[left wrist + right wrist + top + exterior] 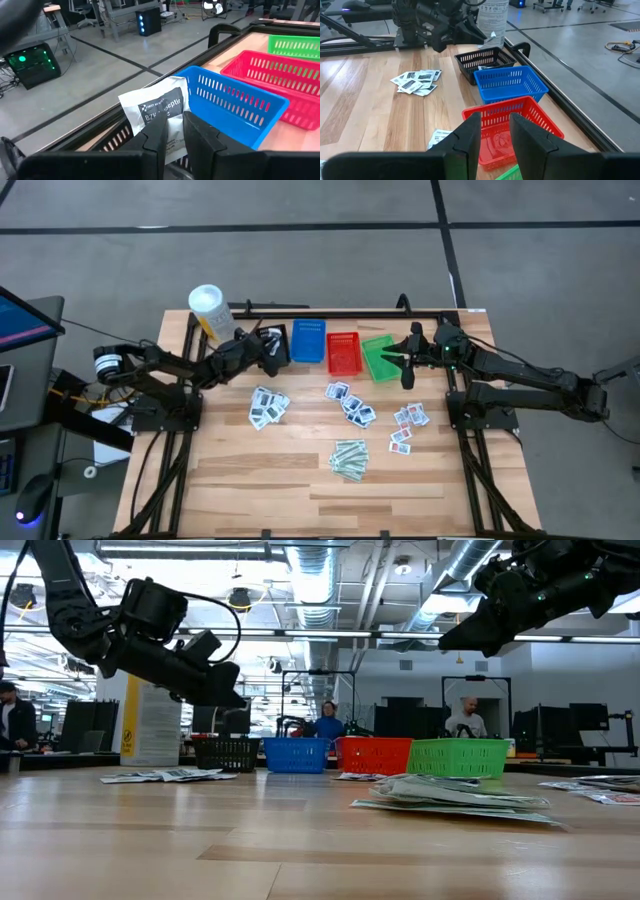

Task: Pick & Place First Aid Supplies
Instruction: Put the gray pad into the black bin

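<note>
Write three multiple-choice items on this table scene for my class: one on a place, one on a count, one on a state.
1. Where is the left gripper?
A. over the black basket
B. over the green basket
C. at the near table edge

2. How many baskets stand in the row?
A. two
B. four
C. six

3. What does the left gripper hold?
A. nothing
B. the white tub
C. a white packet

Key: 1 A, it hangs above the black basket. 2 B, black, blue, red, green. 3 C, its fingers pinch a white packet.
</note>
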